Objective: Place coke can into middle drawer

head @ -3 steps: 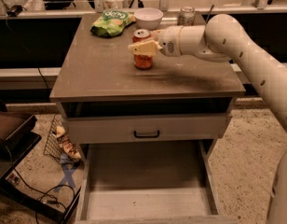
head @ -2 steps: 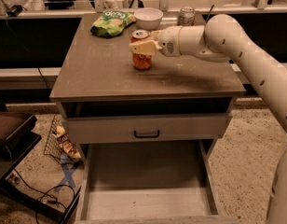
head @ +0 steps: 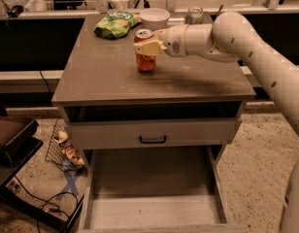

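- Nothing much has moved since a second ago: the gripper (head: 148, 47) stays at the coke can (head: 146, 63) on the tabletop (head: 115, 79), jaws pinching the can's upper half.
- Held that high, the can could tilt or slip once lifted.
- On the way down to the open middle drawer (head: 154, 178), it might clip the table edge or the handled drawer front (head: 198, 132).
- Released too high, it may topple and roll.
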You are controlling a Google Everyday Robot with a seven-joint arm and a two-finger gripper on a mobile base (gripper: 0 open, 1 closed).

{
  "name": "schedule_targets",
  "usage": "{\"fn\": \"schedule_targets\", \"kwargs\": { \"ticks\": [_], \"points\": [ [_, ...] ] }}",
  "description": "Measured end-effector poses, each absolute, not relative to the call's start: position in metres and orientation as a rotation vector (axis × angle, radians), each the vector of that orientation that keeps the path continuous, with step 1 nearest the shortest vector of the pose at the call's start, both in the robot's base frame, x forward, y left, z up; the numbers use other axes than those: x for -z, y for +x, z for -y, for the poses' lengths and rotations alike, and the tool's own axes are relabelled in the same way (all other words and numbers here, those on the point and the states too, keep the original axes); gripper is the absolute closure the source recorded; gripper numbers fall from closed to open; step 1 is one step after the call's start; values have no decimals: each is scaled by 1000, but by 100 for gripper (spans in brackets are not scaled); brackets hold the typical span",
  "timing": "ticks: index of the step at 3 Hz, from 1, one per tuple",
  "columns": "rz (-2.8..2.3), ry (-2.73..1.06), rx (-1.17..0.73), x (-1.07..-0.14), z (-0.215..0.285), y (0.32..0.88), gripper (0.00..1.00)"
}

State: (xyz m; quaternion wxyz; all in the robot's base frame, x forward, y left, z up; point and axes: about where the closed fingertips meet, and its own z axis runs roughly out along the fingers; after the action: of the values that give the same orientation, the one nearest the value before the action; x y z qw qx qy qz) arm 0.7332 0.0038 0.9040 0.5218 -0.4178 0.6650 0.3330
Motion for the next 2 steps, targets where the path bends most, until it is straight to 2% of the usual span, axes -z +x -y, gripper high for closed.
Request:
{"fn": "schedule_targets", "kwargs": {
  "ticks": [1,2],
  "points": [
    [-1533,-1031,-770,-930,0,699,100],
    [-1453,-1048,-750,-961,-3,630,100]
  ]
}}
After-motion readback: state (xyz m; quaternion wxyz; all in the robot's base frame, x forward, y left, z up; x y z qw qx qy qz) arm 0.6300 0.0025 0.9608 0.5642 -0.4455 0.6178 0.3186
